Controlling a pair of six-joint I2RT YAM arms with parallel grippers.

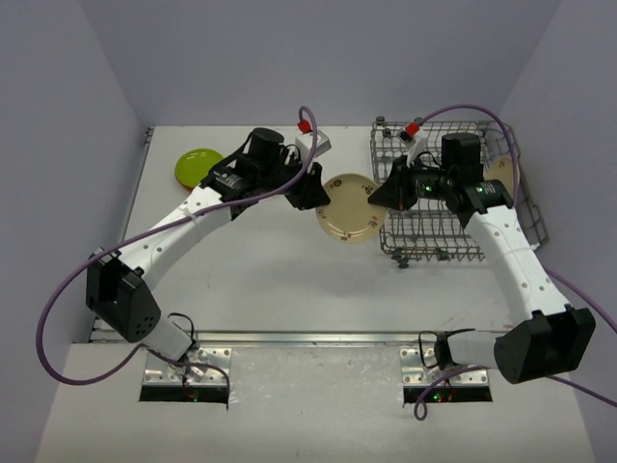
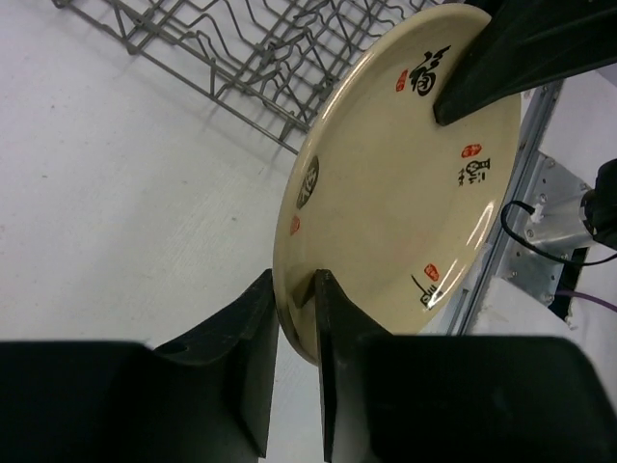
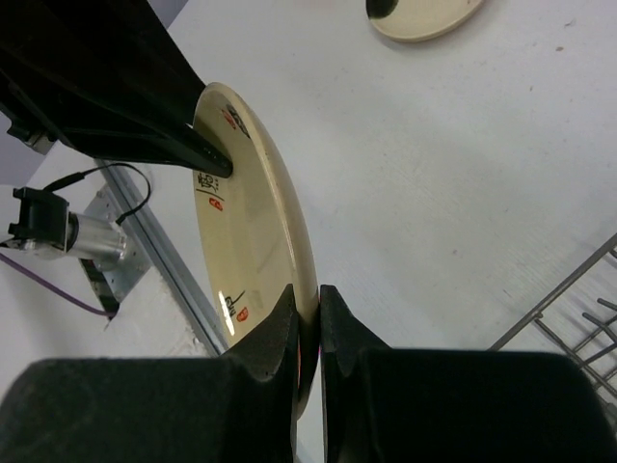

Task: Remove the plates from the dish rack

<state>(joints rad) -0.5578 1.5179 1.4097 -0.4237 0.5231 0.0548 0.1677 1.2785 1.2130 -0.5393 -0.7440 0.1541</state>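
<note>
A beige plate [image 1: 349, 207] with black and red marks is held tilted on edge above the table, left of the dish rack [image 1: 453, 243]. My left gripper [image 1: 321, 198] is shut on its left rim; in the left wrist view its jaws [image 2: 297, 282] pinch the plate [image 2: 395, 183]. My right gripper [image 1: 383, 198] is shut on the opposite rim; in the right wrist view its jaws [image 3: 308, 294] clamp the plate [image 3: 251, 203]. A lime green plate [image 1: 198, 166] lies on the table at far left. Another beige plate [image 1: 498, 172] shows in the rack behind my right arm. An orange plate's edge is in view beneath the lime green plate.
The wire rack [image 2: 241, 48] stands at the right of the table, and its corner shows in the right wrist view [image 3: 569, 309]. A further beige plate [image 3: 424, 14] lies flat on the table. A metal rail [image 2: 540, 212] runs along the table's near edge.
</note>
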